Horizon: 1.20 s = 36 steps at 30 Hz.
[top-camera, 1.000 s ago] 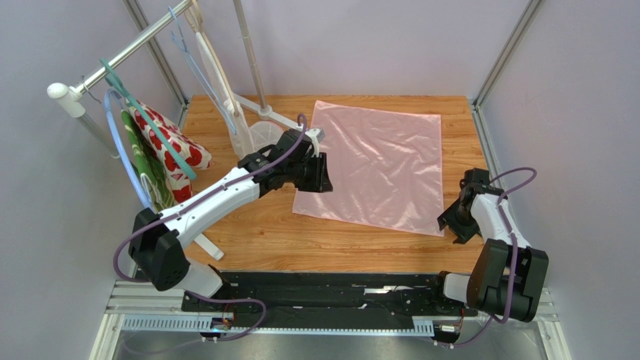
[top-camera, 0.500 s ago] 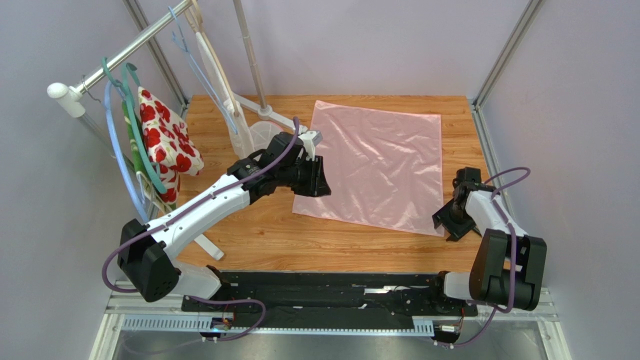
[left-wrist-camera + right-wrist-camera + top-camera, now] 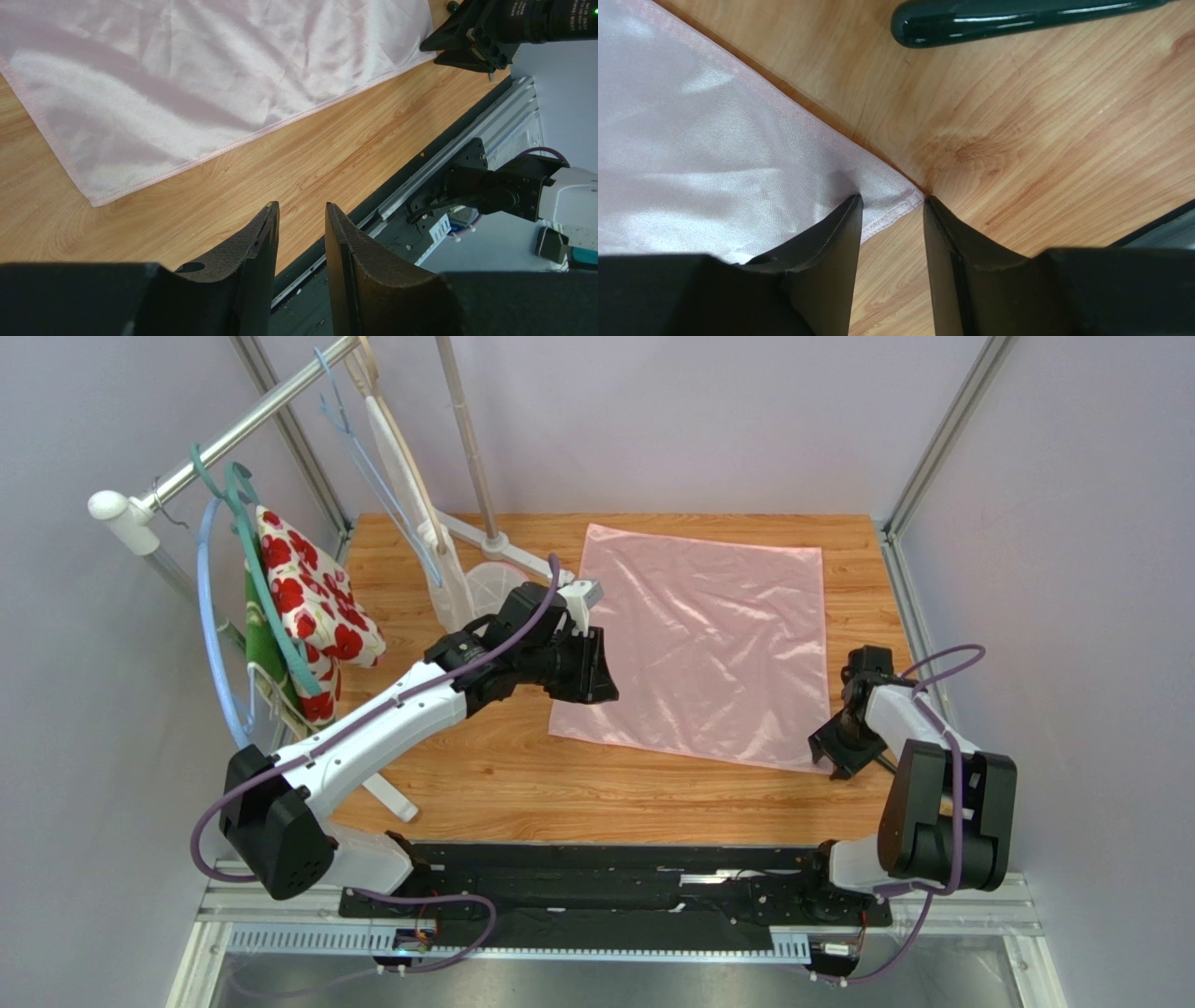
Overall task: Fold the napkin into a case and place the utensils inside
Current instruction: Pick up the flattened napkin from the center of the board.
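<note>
Stage of task: opening, no fold made. At about 4 o'clock on the tabletop [image 3: 463, 770], the right pincer [image 3: 892, 203] is down at the near right corner of the napkin [image 3: 709, 644]. Its jaws stand part-way apart with the corner's hemmed tip lying between them, and the cloth is not pinched or lifted. Farther in, at the napkin's 9 o'clock edge, the left pincer [image 3: 300, 206] hangs above bare wood just off the near left corner, with its jaws a narrow gap apart and nothing held. The napkin lies spread flat as a single layer across the middle and far right of the tabletop, creased but unfolded, so no case exists. A utensil's dark green handle lies on the wood beside the near right corner. Judged remaining: every fold, then the loading of the utensils. At 10 o'clock, a white cloth with red flowers [image 3: 312, 609] hangs on a rack. Small printed writing is visible on the right arm.
</note>
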Each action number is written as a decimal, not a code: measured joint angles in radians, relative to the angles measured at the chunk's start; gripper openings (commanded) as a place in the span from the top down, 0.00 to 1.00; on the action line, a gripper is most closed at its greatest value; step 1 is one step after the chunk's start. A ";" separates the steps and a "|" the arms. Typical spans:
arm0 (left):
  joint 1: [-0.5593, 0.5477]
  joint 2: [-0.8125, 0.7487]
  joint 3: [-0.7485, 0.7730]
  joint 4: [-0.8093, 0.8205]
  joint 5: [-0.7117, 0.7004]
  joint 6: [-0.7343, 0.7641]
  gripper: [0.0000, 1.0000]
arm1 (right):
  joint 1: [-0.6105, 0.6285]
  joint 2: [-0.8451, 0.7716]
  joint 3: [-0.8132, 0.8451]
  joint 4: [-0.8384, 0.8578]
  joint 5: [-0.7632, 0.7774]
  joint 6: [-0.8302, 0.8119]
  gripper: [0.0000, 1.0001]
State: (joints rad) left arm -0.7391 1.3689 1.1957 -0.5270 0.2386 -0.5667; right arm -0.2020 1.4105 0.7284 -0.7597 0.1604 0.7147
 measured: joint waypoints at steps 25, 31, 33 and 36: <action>0.012 0.118 -0.122 -0.011 -0.300 0.023 0.34 | 0.079 -0.220 -0.032 0.012 -0.040 -0.060 1.00; 0.074 0.237 -0.120 -0.031 -0.399 -0.011 0.35 | 0.079 -0.273 -0.029 0.008 -0.048 -0.111 1.00; 0.092 0.277 -0.109 -0.042 -0.419 -0.031 0.37 | 0.079 -0.283 -0.029 0.009 -0.058 -0.119 1.00; 0.100 0.312 -0.101 -0.050 -0.438 -0.061 0.42 | 0.080 -0.290 -0.029 0.010 -0.073 -0.130 1.00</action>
State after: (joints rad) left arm -0.6395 1.6810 1.0950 -0.5770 -0.1989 -0.6277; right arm -0.1219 1.1206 0.6998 -0.7494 0.0875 0.5850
